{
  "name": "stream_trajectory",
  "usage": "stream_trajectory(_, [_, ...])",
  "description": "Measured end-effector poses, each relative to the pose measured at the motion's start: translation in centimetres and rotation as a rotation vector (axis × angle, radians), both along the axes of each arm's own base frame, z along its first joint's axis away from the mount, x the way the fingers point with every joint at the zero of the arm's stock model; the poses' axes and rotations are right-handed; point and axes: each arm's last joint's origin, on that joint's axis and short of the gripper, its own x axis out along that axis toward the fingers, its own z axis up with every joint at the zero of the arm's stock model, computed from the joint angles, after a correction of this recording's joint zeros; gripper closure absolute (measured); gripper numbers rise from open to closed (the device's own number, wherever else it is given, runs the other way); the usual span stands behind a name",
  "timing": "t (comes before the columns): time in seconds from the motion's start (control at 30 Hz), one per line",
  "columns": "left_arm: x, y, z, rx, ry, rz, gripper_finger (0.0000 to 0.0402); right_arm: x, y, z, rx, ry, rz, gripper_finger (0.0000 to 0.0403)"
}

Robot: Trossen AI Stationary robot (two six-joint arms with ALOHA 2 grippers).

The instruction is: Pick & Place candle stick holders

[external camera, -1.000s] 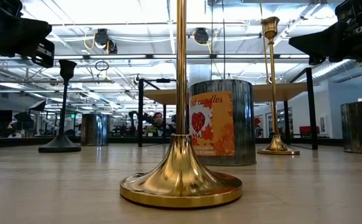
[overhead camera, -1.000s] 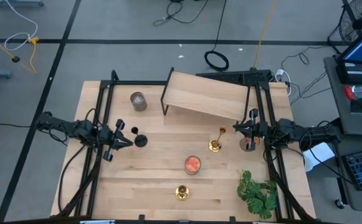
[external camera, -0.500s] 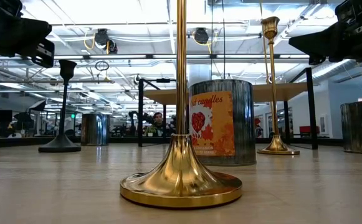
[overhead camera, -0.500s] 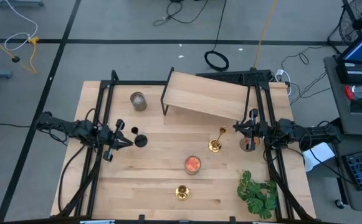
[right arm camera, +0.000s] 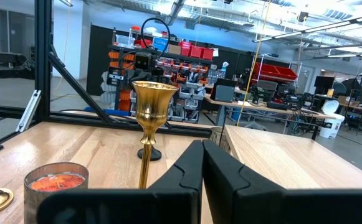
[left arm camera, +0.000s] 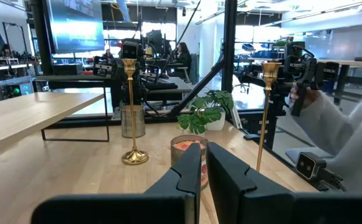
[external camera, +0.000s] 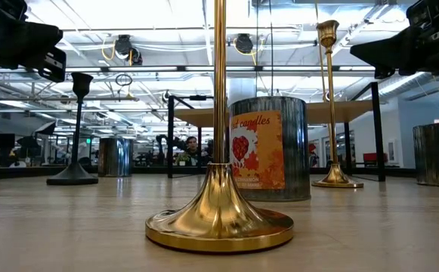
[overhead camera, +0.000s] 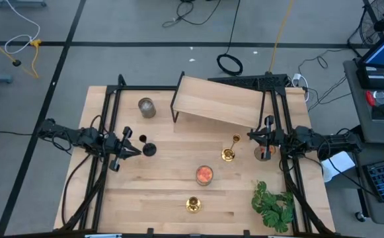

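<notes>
Three candle stick holders stand upright on their round bases. The small black one [overhead camera: 149, 149] stands at the table's left, just right of my left gripper [overhead camera: 137, 147], and also shows in the low view [external camera: 75, 136]. One gold holder [overhead camera: 229, 153] stands mid-table, left of my right gripper [overhead camera: 252, 136]; its cup [right arm camera: 151, 99] is close in the right wrist view. The other gold holder [overhead camera: 193, 205] stands near the front edge. Both grippers hover shut and empty above the table [left arm camera: 204, 171] [right arm camera: 202, 163].
A glass candle jar [overhead camera: 204, 174] stands between the gold holders. A grey tin [overhead camera: 147, 107] is far left, another tin [overhead camera: 263, 153] is under my right arm. A raised wooden shelf [overhead camera: 221, 100] is at the back, a green plant [overhead camera: 274, 203] at front right.
</notes>
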Motion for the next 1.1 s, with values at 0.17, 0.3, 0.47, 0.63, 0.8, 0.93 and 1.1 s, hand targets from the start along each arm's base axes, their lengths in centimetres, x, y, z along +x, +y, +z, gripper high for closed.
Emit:
stream_trajectory(0.17, [0.0, 0.0, 0.0, 0.0, 0.0, 0.0, 0.0369, 0.0, 0.0, 0.1, 0.069, -0.015, 0.011, 0.0399])
stream_trajectory(0.3, [0.0, 0.0, 0.0, 0.0, 0.0, 0.0, 0.0369, 0.0, 0.0, 0.2, 0.078, -0.033, 0.013, 0.0399])
stream_trajectory(0.47, [0.0, 0.0, 0.0, 0.0, 0.0, 0.0, 0.0369, -0.1, 0.0, 0.3, 0.05, -0.038, 0.008, 0.0399])
stream_trajectory(0.63, [0.0, 0.0, 0.0, 0.0, 0.0, 0.0, 0.0369, -0.1, 0.0, 0.5, 0.047, -0.057, 0.012, 0.0399])
stream_trajectory(0.8, [0.0, 0.0, 0.0, 0.0, 0.0, 0.0, 0.0369, 0.0, 0.3, 0.4, 0.069, -0.043, 0.104, 0.0392])
stream_trajectory(0.93, [0.0, 0.0, 0.0, 0.0, 0.0, 0.0, 0.0369, 0.3, 0.4, 0.1, 0.098, -0.008, 0.156, 0.0359])
stream_trajectory(1.1, [0.0, 0.0, 0.0, 0.0, 0.0, 0.0, 0.0369, 0.9, 0.4, 0.0, 0.152, 0.015, 0.156, 0.0301])
